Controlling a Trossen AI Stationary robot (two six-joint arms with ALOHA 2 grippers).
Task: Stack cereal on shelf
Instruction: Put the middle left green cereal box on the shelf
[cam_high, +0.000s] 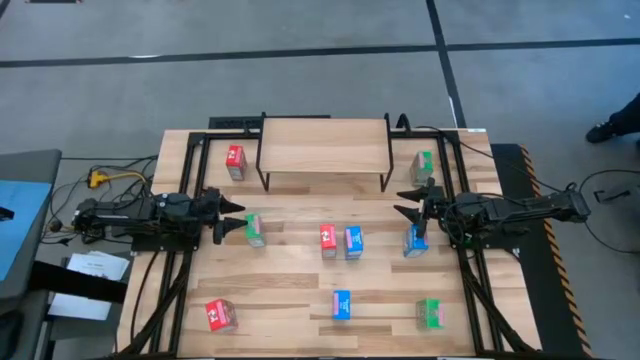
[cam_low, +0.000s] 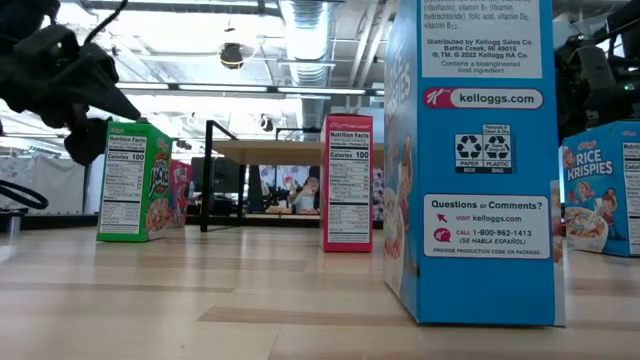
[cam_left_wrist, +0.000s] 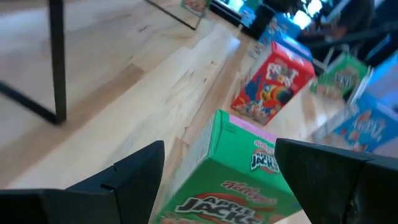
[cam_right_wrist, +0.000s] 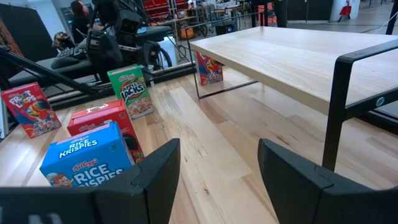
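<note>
Two grippers stand spread, neither holding anything. Left gripper (cam_left_wrist: 214, 171) is just short of and above a green cereal box (cam_high: 254, 229) without contact; right gripper (cam_high: 408, 201) hovers near a blue box (cam_high: 417, 240). Advice: centre the green box between the fingers (cam_left_wrist: 134, 171) before closing, then lift it straight. Shelf (cam_high: 325, 146), at the far side, carries nothing; the remaining boxes lie scattered across the slatted tabletop (cam_high: 290, 285). Workshop clutter lies beyond.

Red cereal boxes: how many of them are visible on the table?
3. One red box stands left of the shelf, one at the centre beside a blue box, one at the front left. None looks hidden.
</note>
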